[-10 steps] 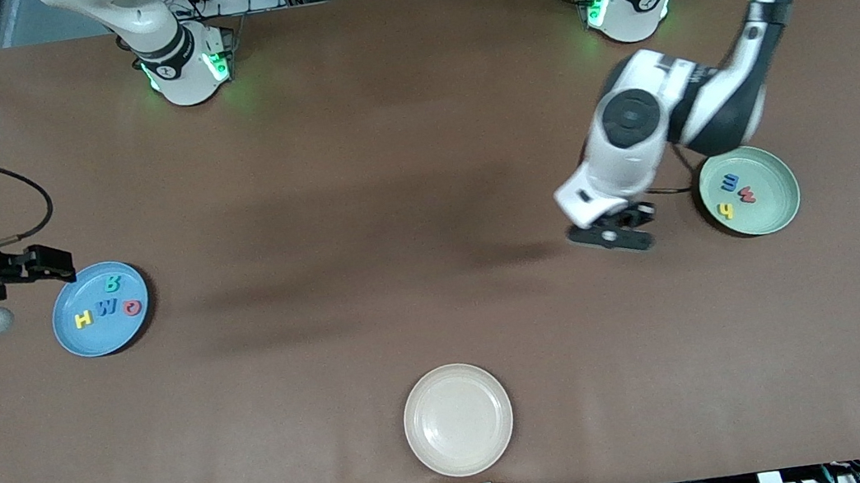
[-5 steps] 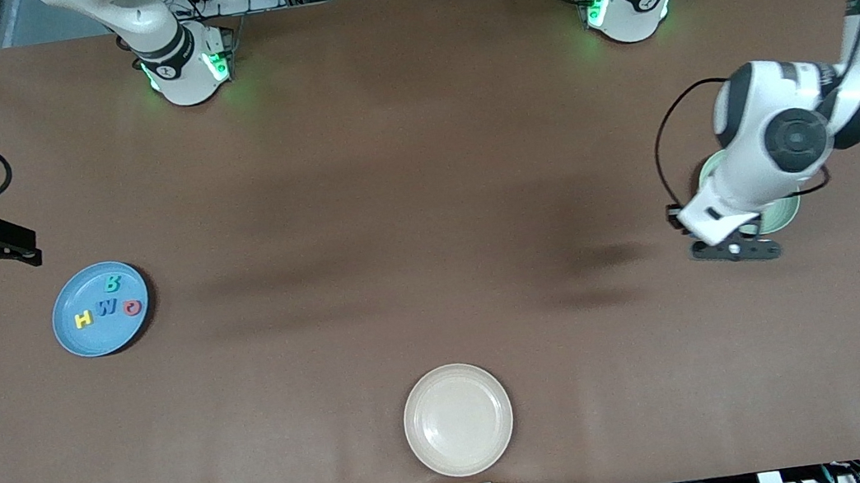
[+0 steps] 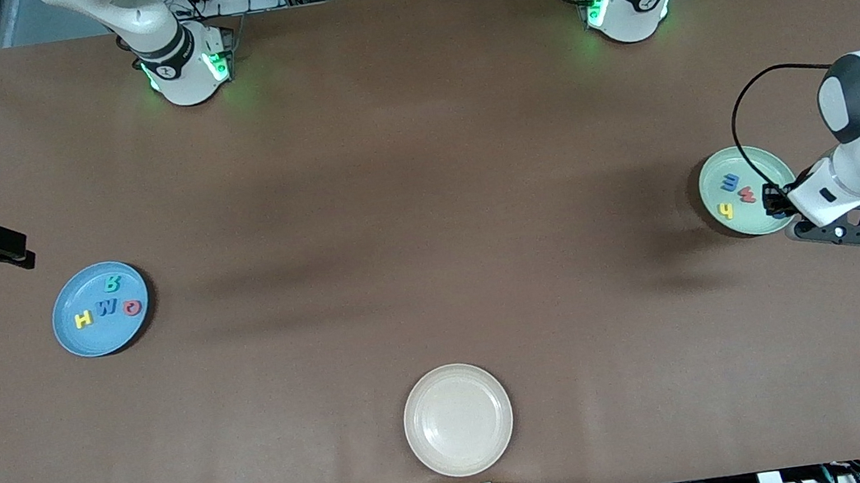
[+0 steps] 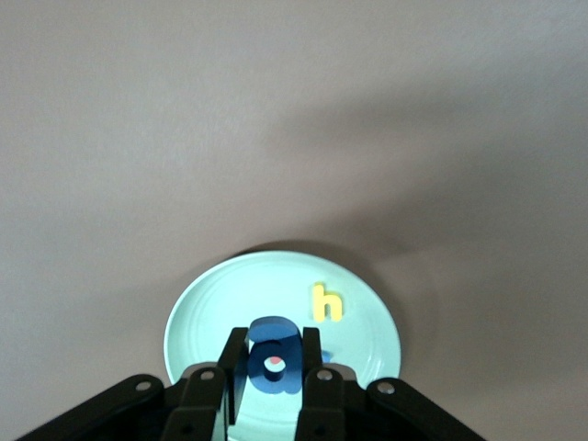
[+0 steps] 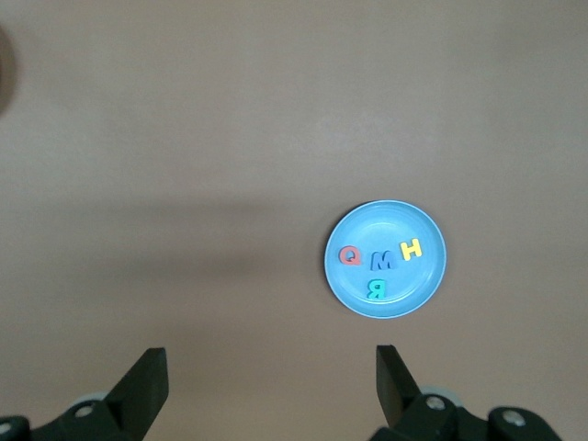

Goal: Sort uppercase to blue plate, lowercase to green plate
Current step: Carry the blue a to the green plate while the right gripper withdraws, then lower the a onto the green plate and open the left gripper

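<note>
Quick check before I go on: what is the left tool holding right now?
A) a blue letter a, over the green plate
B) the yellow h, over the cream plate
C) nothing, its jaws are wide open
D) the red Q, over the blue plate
A: the left wrist view shows the left tool shut on the blue a over the green plate, where the yellow h already lies.

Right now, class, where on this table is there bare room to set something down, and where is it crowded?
Bare: the cream plate and the brown tabletop between the blue plate and green plate. Crowded: both those plates hold letters, and the left gripper is over the green one.
</note>
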`<action>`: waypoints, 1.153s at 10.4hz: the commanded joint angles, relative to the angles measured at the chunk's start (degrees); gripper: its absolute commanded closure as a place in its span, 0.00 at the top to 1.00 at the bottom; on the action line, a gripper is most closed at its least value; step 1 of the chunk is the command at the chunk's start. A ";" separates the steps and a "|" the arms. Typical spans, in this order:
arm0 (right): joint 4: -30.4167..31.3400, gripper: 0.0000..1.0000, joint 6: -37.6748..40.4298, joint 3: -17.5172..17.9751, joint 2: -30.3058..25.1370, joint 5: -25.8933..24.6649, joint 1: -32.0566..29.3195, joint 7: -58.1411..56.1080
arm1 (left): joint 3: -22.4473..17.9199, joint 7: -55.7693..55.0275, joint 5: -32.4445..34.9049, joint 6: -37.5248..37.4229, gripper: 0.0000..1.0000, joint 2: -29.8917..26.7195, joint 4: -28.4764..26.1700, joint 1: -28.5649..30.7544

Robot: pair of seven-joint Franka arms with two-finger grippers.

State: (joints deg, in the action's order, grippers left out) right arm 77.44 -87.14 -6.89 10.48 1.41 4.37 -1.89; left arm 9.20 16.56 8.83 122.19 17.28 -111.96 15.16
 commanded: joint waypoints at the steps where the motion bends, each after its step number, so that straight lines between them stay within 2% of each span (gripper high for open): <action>1: 0.60 1.00 -0.04 0.30 -1.60 2.01 -2.25 0.93 | -0.58 1.64 -1.44 -1.34 0.00 0.21 -2.29 -0.04; 6: 0.78 1.00 -0.22 0.65 -2.22 1.49 -4.01 0.49 | -1.90 1.38 -0.92 -2.31 0.00 4.43 -3.97 0.40; 8: 0.96 1.00 -0.22 1.96 -2.39 1.49 -5.77 0.40 | -1.99 1.55 -0.83 -2.31 0.56 4.60 -3.97 0.40; 9: 0.96 1.00 -0.13 2.06 -2.40 1.57 -5.86 0.40 | -1.99 1.55 -0.83 -2.31 1.00 4.61 -3.88 0.40; 12: 1.04 1.00 -0.13 2.06 -2.31 1.58 -5.95 0.40 | -1.82 1.55 -0.83 -4.14 1.00 3.29 -0.56 -0.21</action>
State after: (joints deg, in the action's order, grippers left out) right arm 77.47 -87.18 -5.88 9.38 2.07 -0.54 -1.83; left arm 7.37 16.68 8.82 120.75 22.05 -114.60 15.32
